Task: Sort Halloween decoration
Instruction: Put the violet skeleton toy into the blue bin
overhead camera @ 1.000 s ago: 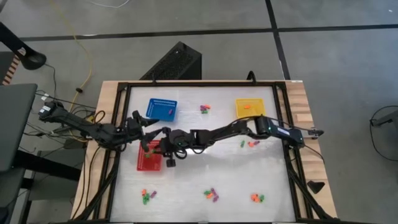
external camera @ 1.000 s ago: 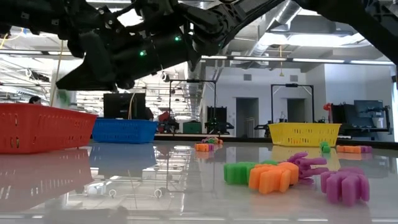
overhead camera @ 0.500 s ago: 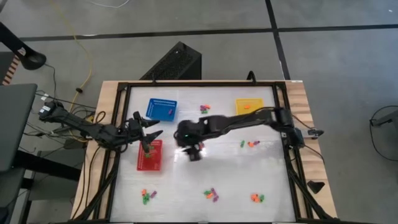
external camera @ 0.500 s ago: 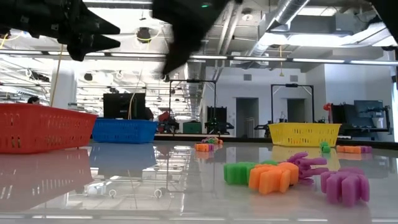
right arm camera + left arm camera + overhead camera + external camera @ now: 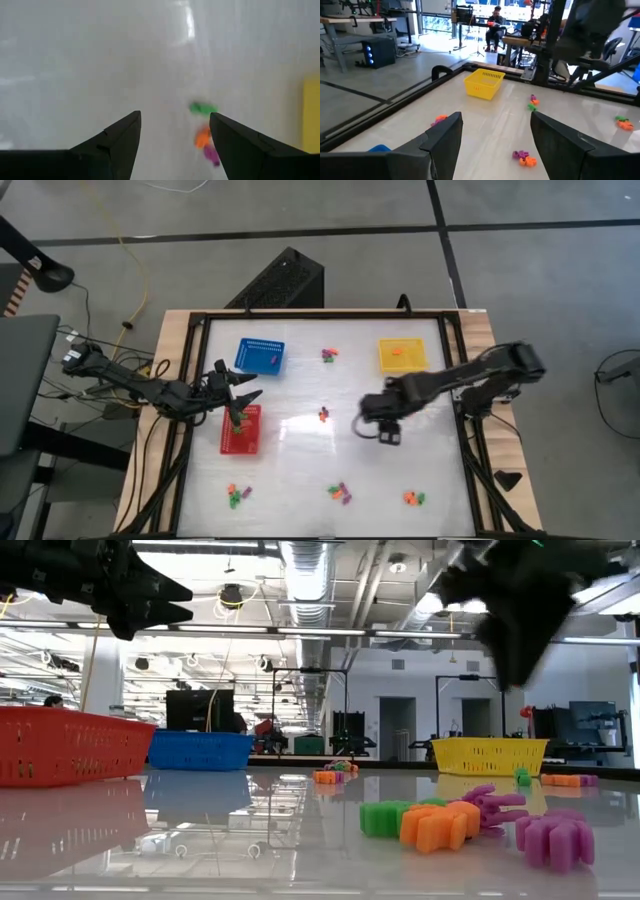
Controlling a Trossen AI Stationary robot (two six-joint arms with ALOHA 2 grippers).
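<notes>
The Halloween decoration lies in small orange, green and purple clusters on the white table: one at the far middle (image 5: 328,356), one at the centre (image 5: 323,416), and three along the near edge (image 5: 237,495), (image 5: 341,492), (image 5: 413,499). My left gripper (image 5: 248,388) (image 5: 495,117) hangs open above the red basket (image 5: 240,432), holding nothing. My right gripper (image 5: 368,420) (image 5: 175,116) is open and empty above the table right of centre. Below it lie a green (image 5: 202,107), an orange (image 5: 202,137) and a purple trinket (image 5: 211,154).
A blue basket (image 5: 260,355) stands at the far left with a purple piece in it. A yellow basket (image 5: 402,352) at the far right holds an orange piece. A black frame (image 5: 186,410) rims the table. In the low view, trinkets (image 5: 460,820) lie close by.
My right gripper has swept from above the red basket across the middle of the table toward its right edge. A cluster at the table's centre, covered by the arm before, shows now. The trinkets right of centre are now under the arm.
</notes>
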